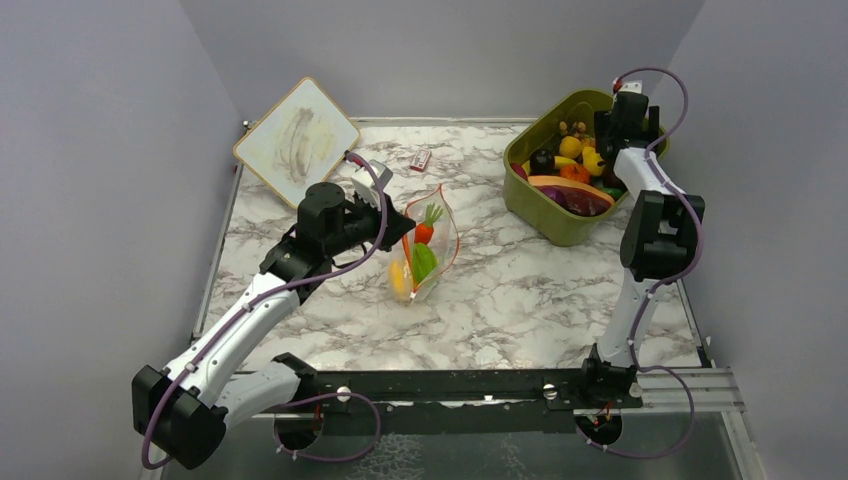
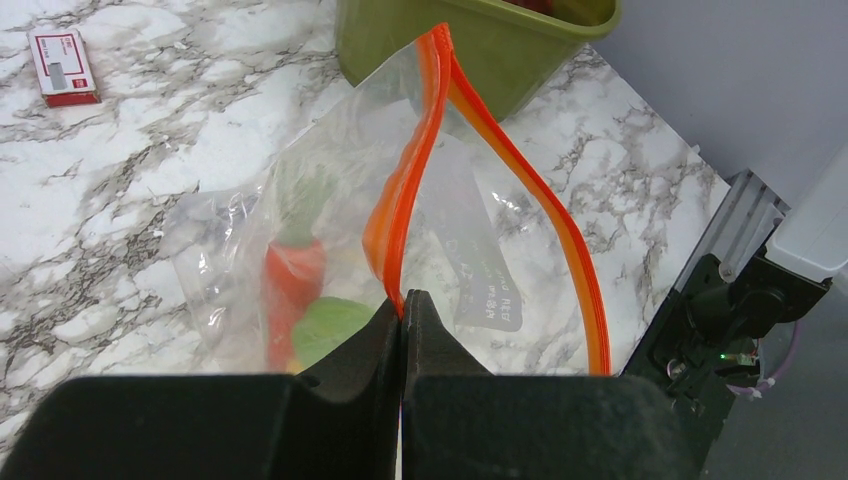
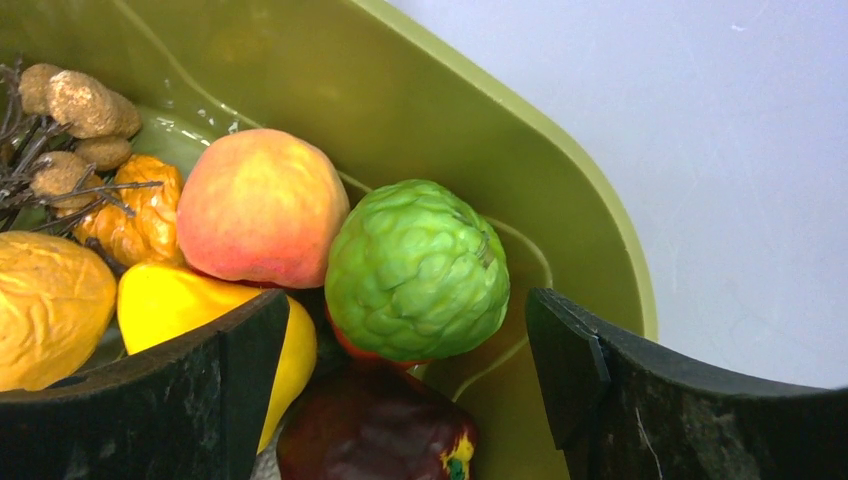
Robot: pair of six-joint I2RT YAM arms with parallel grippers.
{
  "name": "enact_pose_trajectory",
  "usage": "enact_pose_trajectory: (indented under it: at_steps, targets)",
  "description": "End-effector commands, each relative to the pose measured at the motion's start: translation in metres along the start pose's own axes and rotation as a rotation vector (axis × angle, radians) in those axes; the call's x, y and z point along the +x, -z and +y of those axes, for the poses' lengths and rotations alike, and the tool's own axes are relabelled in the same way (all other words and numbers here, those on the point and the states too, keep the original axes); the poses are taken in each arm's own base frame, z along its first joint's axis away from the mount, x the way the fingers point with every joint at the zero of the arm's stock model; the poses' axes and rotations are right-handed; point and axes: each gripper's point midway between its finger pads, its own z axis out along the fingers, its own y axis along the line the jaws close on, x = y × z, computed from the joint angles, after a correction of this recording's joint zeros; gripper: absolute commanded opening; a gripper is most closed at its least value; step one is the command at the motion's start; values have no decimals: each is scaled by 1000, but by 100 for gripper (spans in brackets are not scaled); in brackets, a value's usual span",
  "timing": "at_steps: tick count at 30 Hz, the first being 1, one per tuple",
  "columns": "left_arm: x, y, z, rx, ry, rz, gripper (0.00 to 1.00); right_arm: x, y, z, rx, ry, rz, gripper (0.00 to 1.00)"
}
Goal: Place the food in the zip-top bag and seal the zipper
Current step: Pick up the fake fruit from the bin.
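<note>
Top external: marble tabletop (image 1: 520,290) within grey walls (image 1: 450,50), left jaws tight on zipper (image 2: 400,200), right jaws wide, empty, above food (image 3: 415,270).

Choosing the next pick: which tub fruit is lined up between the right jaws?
The bumpy green fruit, the only knobbly green one; the smooth peach sits off-centre beside it.

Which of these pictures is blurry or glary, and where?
Top external view: even light, soft shadows on the table. Left wrist view: the toy carrot looks blurred through the zip-top bag. Right wrist view: the green fruit is sharp.
</note>
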Motion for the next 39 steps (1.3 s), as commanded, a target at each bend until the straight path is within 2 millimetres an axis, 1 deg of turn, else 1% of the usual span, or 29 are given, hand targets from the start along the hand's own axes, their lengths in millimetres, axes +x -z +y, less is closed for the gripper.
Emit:
enact_pose_trajectory:
  at_steps: [1,5,7,13,18,19,23,25,28,34,36,39]
  targets:
    - [-10,3,-7,24,-7,-41,0,3,-10,-5,50,18,-21,90]
    - [-11,4,-8,24,-12,-45,0,8,-16,-3,53,29,-7,90]
    - [-11,5,-7,17,-14,-44,0,8,-19,0,45,25,-3,87]
    - [-12,6,-8,24,-16,-47,0,4,-17,2,24,10,-4,75]
    - [-13,7,-9,21,-18,-54,0,-2,-15,0,20,20,-22,55]
    - [-13,7,-8,20,-17,-54,0,-3,-13,1,13,20,-25,54]
    - [-13,7,-9,21,-16,-55,0,-4,-5,-3,12,16,-30,53]
    - [-12,7,-7,15,-17,-53,0,-6,0,-5,7,7,-36,52]
    - [-10,6,-3,-4,-14,-46,0,-17,13,-1,-60,-13,-47,51]
    - [-9,5,1,-23,-15,-42,0,-44,49,-2,-137,-99,-85,49]
    - [-10,6,3,-38,-22,-42,0,-50,63,0,-156,-117,-89,49]
    - [-11,7,8,-66,-28,-44,0,-54,84,6,-198,-137,-109,48]
